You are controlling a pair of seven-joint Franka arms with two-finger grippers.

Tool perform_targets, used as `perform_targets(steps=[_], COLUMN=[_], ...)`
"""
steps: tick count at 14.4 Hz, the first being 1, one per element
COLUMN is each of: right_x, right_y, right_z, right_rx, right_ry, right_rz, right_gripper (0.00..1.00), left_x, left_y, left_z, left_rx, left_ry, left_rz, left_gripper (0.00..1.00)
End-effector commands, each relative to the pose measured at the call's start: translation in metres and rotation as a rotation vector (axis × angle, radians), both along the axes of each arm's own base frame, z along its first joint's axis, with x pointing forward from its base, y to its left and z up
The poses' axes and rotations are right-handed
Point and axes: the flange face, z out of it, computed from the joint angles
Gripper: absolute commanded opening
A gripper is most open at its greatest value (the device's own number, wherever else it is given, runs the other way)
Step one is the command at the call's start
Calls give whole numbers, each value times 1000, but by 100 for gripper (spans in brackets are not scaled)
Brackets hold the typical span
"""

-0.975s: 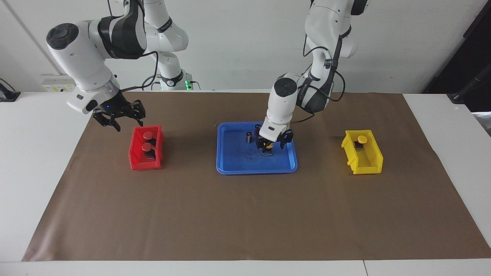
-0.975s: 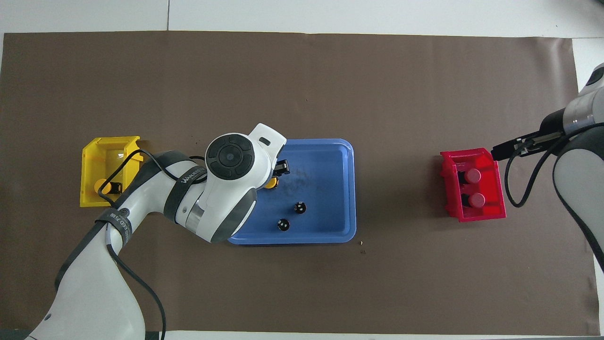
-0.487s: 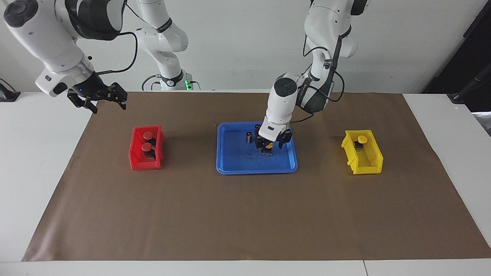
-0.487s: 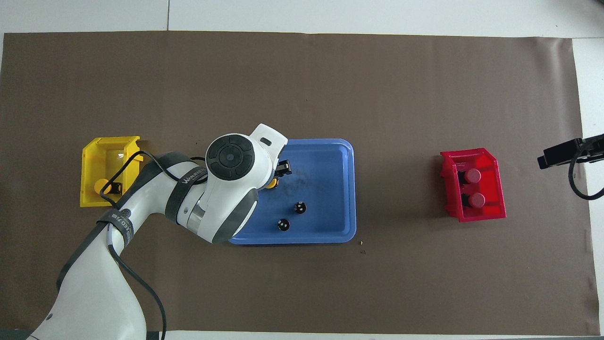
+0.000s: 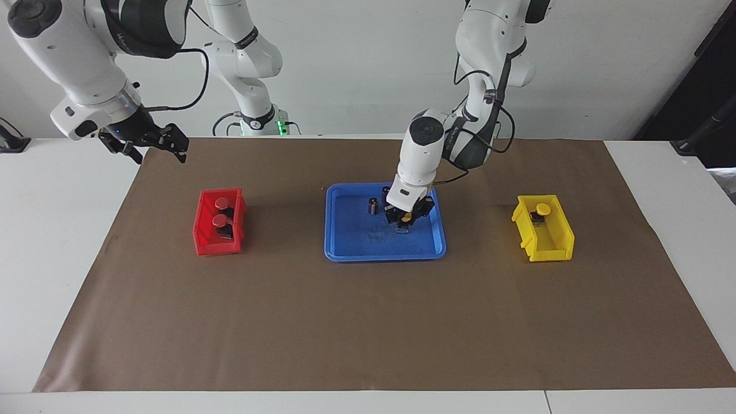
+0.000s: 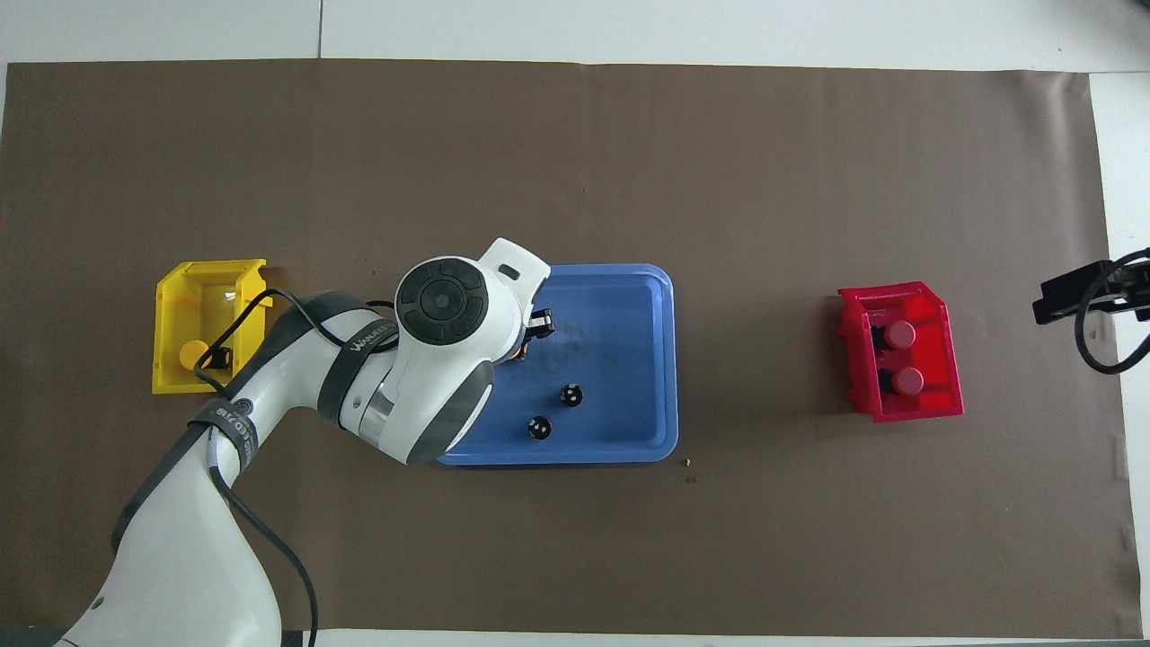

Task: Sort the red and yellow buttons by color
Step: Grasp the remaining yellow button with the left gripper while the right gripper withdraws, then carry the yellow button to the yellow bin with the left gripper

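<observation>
The last loose yellow button [image 5: 406,218] sits in the blue tray [image 5: 351,241] at the middle of the facing view, a little off the tray's middle toward the left arm's end of the table. The left gripper [image 5: 407,219] is down on it, its fingers closed in against the button's black body with the yellow cap showing between them. In the overhead view the left arm's wrist covers nearly all of this; only a sliver of yellow shows at the wrist's edge.

By my reading the step in hand is the grasp of the fourth and final button. The other yellow button [image 5: 542,209] already lies in the yellow bin [image 5: 555,244] at the right of the facing view, and both red buttons [image 5: 220,211] lie in the red bin [image 5: 207,244] at the left. The next move probably calls for a straight lift clear of the tray's rim, a carry over to the yellow bin, and a release above its open space beside the button already there.

Two small dark cylinders [image 6: 554,411] stand in the tray close to the grasp; a sideways drag could knock them.

The right gripper [image 5: 150,145] waits, raised at the upper left of the facing view, over the mat's edge, fingers spread and holding nothing. In the overhead view only its tip shows at the right border.

Whether the button has left the tray floor is hard to make out.
</observation>
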Motion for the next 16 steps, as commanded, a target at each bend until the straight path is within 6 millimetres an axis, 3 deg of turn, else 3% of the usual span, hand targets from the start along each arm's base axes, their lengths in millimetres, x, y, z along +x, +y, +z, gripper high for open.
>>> perform_targets(steps=[1, 2, 3, 4, 6, 8, 11, 12, 13, 15, 16], right_x=[-6, -6, -6, -6, -5, -6, -5, -4, -4, -4, -4], right_y=[-1, -6, -9, -11, -15, -16, -7, -3, 0, 5, 5], right_z=[5, 5, 5, 5, 7, 7, 6, 6, 5, 5, 5], right_rx=[-9, -9, -9, -9, -10, -8, -7, -6, -5, 3, 3], right_ry=[-5, -11, -13, -14, -28, -24, -17, -19, -18, -17, -17], right_rz=[-12, -21, -28, -33, -34, -36, -21, -13, -9, -2, 0], right_gripper=[100, 100, 100, 100, 100, 100, 100, 100, 100, 100, 100], left_x=[-3, 2, 13, 31, 45, 65, 97, 109, 117, 122, 122], left_y=[-1, 6, 18, 42, 85, 148, 248, 290, 319, 362, 371], left_z=[1, 13, 41, 73, 132, 153, 156, 154, 148, 128, 121], left_rx=[0, 13, 23, 40, 50, 51, 60, 82, 87, 87, 87], left_ry=[21, 40, 54, 90, 114, 127, 107, 77, 47, 32, 25], left_rz=[19, 24, 33, 33, -3, -22, -146, -199, -244, -227, -216], left_gripper=[9, 9, 7, 7, 7, 7, 7, 7, 7, 7, 7])
